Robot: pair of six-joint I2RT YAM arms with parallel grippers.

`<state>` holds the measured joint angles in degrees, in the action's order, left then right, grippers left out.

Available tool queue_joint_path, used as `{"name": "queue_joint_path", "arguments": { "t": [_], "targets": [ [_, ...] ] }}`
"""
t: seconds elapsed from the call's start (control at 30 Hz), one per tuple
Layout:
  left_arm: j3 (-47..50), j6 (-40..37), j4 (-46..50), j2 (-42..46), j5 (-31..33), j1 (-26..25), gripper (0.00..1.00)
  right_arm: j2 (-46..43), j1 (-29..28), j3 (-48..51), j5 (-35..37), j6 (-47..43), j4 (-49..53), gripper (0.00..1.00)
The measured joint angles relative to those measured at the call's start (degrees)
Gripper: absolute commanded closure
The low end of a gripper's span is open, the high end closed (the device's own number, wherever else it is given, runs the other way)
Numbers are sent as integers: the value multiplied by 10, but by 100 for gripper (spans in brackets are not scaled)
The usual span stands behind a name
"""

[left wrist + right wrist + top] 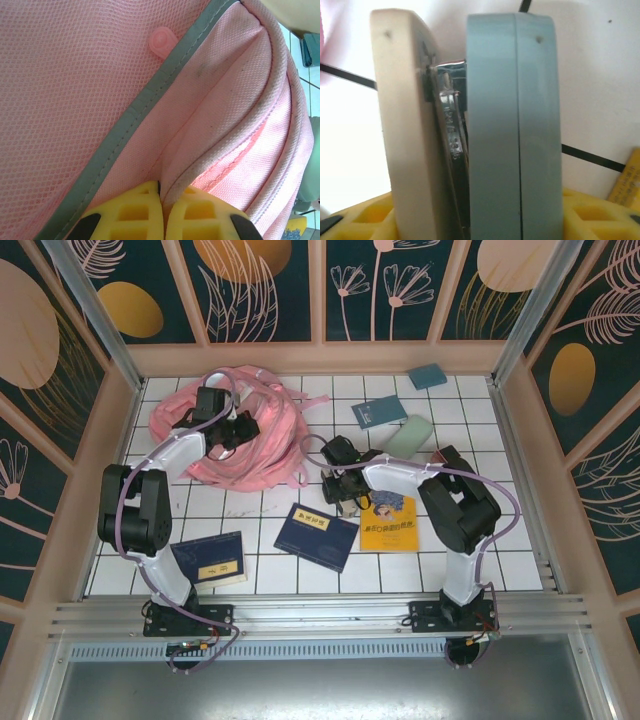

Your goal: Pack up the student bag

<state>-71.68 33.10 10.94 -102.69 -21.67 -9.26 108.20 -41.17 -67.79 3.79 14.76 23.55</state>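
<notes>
Bag (172,420) lies slumped at the far left of the tiled table (480,540), a limp pink heap with its straps looped loosely round it. I judge it soft and light while unfilled. The cloth will sag and fold rather than hold a shape, so the mouth is unlikely to stand open unaided. The left wrist view shows mesh (75,75) beside a grey binding (135,117), then piped seams. That weave looks grippy rather than slick, and nothing about it seems fragile. The stiffer piped rim by the zip looks the best hold, since a pinch of plain panel would only stretch. Loose straps could snag an arm. In front and to the right of the bag lie the flat, stiff goods: two dark blue books (210,562) (315,535) on the near side, a yellow book (388,522), a teal notebook (378,412), a pale green pouch (408,437) and a small teal book (428,376) at the far side. The left gripper (161,192) sits on top of the bag, its fingers (130,210) clenched together with a piped fold running in between them. The right gripper (343,495), mid-table, grasps a cream-and-blue stapler (515,125) between its fingers (365,217). A metal clip shows between the stapler's two halves.
</notes>
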Motion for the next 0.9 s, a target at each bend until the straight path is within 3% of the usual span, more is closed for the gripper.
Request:
{"name": "queue_joint_path", "arguments": {
  "t": [0.17, 0.37, 0.63, 0.9],
  "targets": [
    [-42, 0, 34, 0, -4, 0, 100, -4, -1, 0, 15, 2, 3, 70],
    [-116, -20, 111, 0, -10, 3, 100, -57, 21, 4, -5, 15, 10, 71],
    [-187, -44, 196, 0, -42, 16, 100, -131, 97, -8, -149, 80, -36, 72],
    [-218, -31, 227, -1, -105, 19, 100, -51, 92, -86, -280, 205, -155, 71]
  ]
}}
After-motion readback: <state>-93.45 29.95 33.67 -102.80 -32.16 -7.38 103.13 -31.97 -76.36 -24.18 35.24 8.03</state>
